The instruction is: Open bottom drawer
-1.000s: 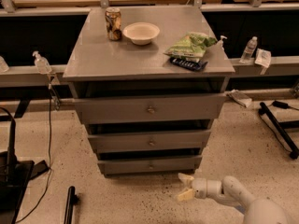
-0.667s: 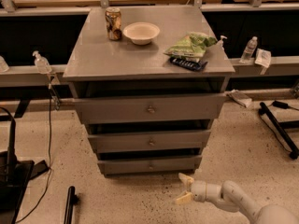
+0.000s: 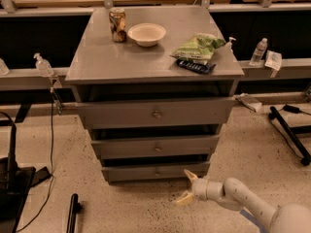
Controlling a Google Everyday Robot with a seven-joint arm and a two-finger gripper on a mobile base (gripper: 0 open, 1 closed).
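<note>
The bottom drawer (image 3: 156, 171) is the lowest grey front of the three-drawer cabinet, with a small round knob (image 3: 157, 173) at its centre. It stands about flush with the drawers above. My gripper (image 3: 186, 187) hovers low over the floor just in front of the drawer's right end, right of the knob. Its two pale fingers (image 3: 190, 175) are spread apart, one up and one down, and hold nothing. The white arm (image 3: 252, 208) comes in from the lower right.
On the cabinet top (image 3: 97, 57) sit a can (image 3: 117, 24), a white bowl (image 3: 146, 34), a green chip bag (image 3: 198, 47) and a dark bar (image 3: 195, 66). Bottles (image 3: 43, 65) (image 3: 260, 51) stand on side rails. A black stand (image 3: 9, 178) is at left, black legs (image 3: 291, 135) at right.
The gripper has slid left along the floor toward the front of the bottom drawer. The drawers have not moved.
</note>
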